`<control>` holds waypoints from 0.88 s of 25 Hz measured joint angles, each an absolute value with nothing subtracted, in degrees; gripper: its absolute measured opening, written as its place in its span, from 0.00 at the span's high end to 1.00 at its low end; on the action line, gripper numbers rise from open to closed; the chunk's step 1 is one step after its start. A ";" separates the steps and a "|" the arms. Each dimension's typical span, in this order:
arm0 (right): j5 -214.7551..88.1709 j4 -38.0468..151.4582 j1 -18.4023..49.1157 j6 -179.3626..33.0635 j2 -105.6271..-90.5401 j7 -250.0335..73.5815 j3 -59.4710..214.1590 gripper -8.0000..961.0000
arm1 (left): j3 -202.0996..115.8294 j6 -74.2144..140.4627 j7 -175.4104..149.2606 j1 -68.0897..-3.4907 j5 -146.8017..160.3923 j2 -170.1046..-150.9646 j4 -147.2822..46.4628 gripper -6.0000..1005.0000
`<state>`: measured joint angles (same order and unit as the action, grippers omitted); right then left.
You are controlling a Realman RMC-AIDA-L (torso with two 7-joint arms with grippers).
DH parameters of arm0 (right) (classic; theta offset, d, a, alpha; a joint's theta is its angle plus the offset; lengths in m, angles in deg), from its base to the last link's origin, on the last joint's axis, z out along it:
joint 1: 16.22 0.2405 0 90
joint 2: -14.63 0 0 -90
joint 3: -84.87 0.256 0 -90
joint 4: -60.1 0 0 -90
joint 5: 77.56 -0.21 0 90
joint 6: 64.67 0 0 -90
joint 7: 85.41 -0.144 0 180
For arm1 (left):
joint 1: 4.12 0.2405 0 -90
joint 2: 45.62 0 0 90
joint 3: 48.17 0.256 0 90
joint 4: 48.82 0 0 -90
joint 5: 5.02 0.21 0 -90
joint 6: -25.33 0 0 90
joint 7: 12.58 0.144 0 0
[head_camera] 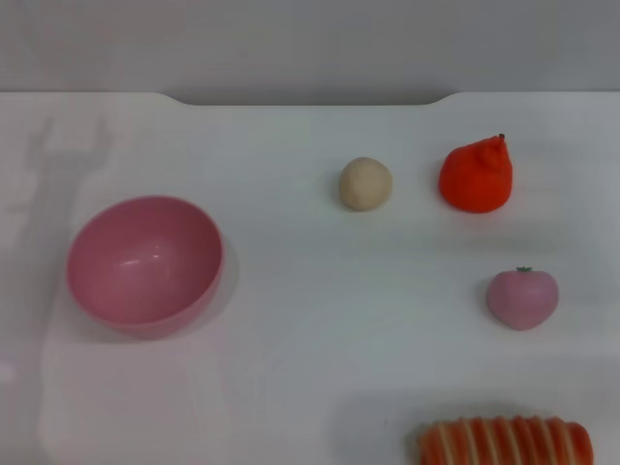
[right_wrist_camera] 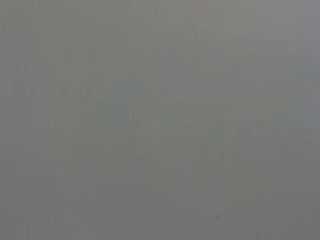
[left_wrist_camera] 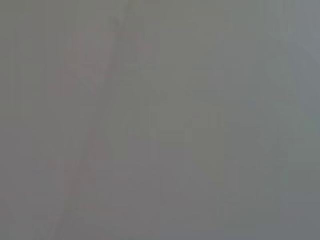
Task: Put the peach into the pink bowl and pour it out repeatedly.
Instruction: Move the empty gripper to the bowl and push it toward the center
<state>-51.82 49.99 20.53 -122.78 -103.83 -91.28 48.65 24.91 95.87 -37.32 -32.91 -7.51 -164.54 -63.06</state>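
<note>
Neither pincer is visible, so I cannot tell their state. With the small pale-pink toy peach (head_camera: 522, 298) at four o'clock, well apart from the glossy pink plastic bowl (head_camera: 145, 264) at nine o'clock, a grab is unlikely to take the beige ball (head_camera: 365, 183) or orange-red pointed fruit (head_camera: 476, 175) instead.

Small pale-pink peach (head_camera: 522, 298) at table's right, well apart from empty, upright glossy pink bowl (head_camera: 145, 264) at left

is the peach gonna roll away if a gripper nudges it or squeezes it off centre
Probably. The peach is small and rounded, resting freely on the smooth white table, so a nudge could roll it. Its smooth-looking curved sides might slip from an off-centre pinch. It looks like a light toy.
</note>
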 joint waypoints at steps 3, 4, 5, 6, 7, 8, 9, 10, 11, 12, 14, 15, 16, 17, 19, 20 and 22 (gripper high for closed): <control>-51.74 49.30 20.26 -123.26 -103.82 -90.99 48.42 0.30 | 25.01 95.87 -37.32 -32.57 -7.96 -164.52 -63.01 0.19; -51.73 49.22 20.23 -123.64 -103.82 -90.54 48.41 0.30 | 25.11 95.88 -37.31 -31.95 -8.22 -164.50 -62.99 0.20; -51.73 49.20 20.22 -123.96 -103.81 -90.14 48.40 0.30 | 25.11 95.88 -37.31 -31.95 -8.22 -164.50 -62.99 0.20; -51.72 49.24 20.24 -124.57 -103.82 -89.33 48.36 0.30 | 25.07 95.89 -37.30 -31.72 -8.22 -164.51 -62.98 0.20; -51.72 49.36 20.30 -125.22 -103.83 -88.41 48.31 0.30 | 25.05 95.90 -37.29 -31.56 -8.23 -164.55 -62.97 0.20; -51.72 49.51 20.40 -125.82 -103.88 -87.36 48.23 0.30 | 25.05 95.90 -37.29 -31.56 -8.23 -164.55 -62.97 0.20; -51.72 49.67 20.58 -126.96 -104.05 -85.23 48.15 0.30 | 25.09 95.90 -37.29 -31.50 -8.24 -164.55 -62.97 0.20; -51.72 49.67 20.58 -126.96 -104.05 -85.23 48.15 0.30 | 25.23 95.84 -37.28 -31.46 -8.25 -164.56 -62.97 0.20; -51.71 49.70 20.65 -127.46 -104.15 -84.58 48.13 0.30 | 25.28 95.68 -37.28 -31.47 -8.25 -164.55 -62.81 0.20; -51.71 49.87 20.70 -128.19 -104.20 -84.11 48.13 0.30 | 25.28 95.62 -37.27 -31.51 -8.26 -164.55 -62.71 0.20; -51.72 50.39 20.73 -129.72 -104.25 -83.76 48.13 0.30 | 25.30 95.51 -37.28 -31.87 -8.27 -164.50 -62.31 0.21; -51.77 50.74 20.73 -130.55 -104.25 -83.75 48.13 0.30 | 25.31 95.51 -37.30 -31.89 -8.26 -164.50 -62.30 0.21; -51.86 50.96 20.73 -131.08 -104.26 -83.75 48.14 0.30 | 25.31 95.51 -37.38 -31.91 -8.26 -164.49 -62.30 0.21; -51.97 51.07 20.74 -131.37 -104.26 -83.75 48.17 0.30 | 25.32 95.50 -37.49 -31.92 -8.26 -164.49 -62.30 0.21; -52.07 51.19 20.75 -131.60 -104.28 -83.98 48.25 0.30 | 25.36 95.50 -37.78 -31.93 -8.24 -164.47 -62.28 0.21; -52.08 51.20 20.76 -131.61 -104.28 -84.12 48.27 0.30 | 25.37 95.51 -37.85 -31.93 -8.22 -164.47 -62.28 0.21; -52.10 51.22 20.77 -131.60 -104.29 -84.20 48.28 0.30 | 25.95 95.53 -39.06 -31.97 -8.03 -164.32 -62.69 0.21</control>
